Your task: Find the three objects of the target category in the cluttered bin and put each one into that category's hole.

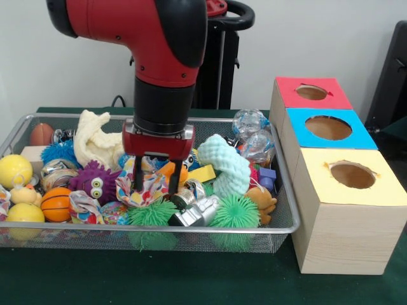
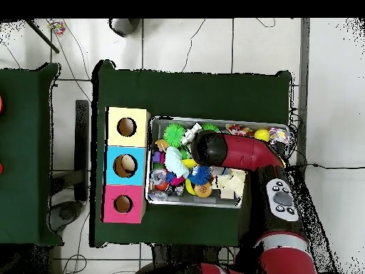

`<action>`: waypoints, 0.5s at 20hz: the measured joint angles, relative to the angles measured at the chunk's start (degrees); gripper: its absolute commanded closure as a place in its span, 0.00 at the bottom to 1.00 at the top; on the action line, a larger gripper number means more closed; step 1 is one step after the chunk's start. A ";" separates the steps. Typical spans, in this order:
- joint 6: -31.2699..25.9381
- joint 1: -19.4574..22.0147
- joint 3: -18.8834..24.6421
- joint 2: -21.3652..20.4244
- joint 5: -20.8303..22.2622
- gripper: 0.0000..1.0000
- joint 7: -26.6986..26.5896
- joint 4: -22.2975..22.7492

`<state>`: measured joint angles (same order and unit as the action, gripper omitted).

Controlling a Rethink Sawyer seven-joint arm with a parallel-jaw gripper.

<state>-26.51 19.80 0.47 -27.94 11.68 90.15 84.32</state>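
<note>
The silver wire-mesh bin (image 1: 191,227) is full of toys; it also shows in the overhead view (image 2: 214,203). My gripper (image 1: 156,183) is down in the bin's middle, open, with its fingers (image 1: 138,181) on either side of a polka-dot cloth bunch (image 1: 150,188). A second polka-dot bunch (image 1: 82,206) lies at the front left, beside an orange ball. A third bit of dotted cloth (image 1: 3,196) shows at the left edge. The yellow-faced box's hole (image 1: 351,175) is to the right of the bin, nearest the camera, and also shows from overhead (image 2: 127,127). My arm (image 2: 235,150) hides the gripper from overhead.
The blue-faced box (image 1: 328,128) and red-faced box (image 1: 311,93) stand behind the yellow one. Around the gripper lie a cream knitted cloth (image 1: 95,143), a purple furry toy (image 1: 95,181), a mint foam piece (image 1: 226,168), green spiky balls (image 1: 152,216) and silver foil (image 1: 197,213).
</note>
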 measured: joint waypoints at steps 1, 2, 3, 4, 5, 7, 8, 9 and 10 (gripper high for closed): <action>0.00 0.45 -0.01 0.01 0.00 0.00 0.00 0.00; 0.00 0.62 -0.01 0.02 0.00 0.00 0.00 0.00; 0.00 0.74 -0.02 0.04 0.00 0.00 0.00 0.00; 0.00 0.85 -0.02 0.06 0.00 0.00 0.00 0.00; 0.00 0.85 -0.07 0.08 0.00 0.00 0.00 0.00; 0.00 0.80 -0.11 0.12 0.00 0.00 0.00 0.00; 0.00 0.68 -0.19 0.14 0.00 0.00 0.00 0.00; 0.00 0.52 -0.30 0.16 -0.01 0.00 0.00 0.00; 0.00 0.36 -0.42 0.18 -0.01 0.00 0.00 0.00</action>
<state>-26.51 20.16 0.05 -27.76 11.67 90.15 84.32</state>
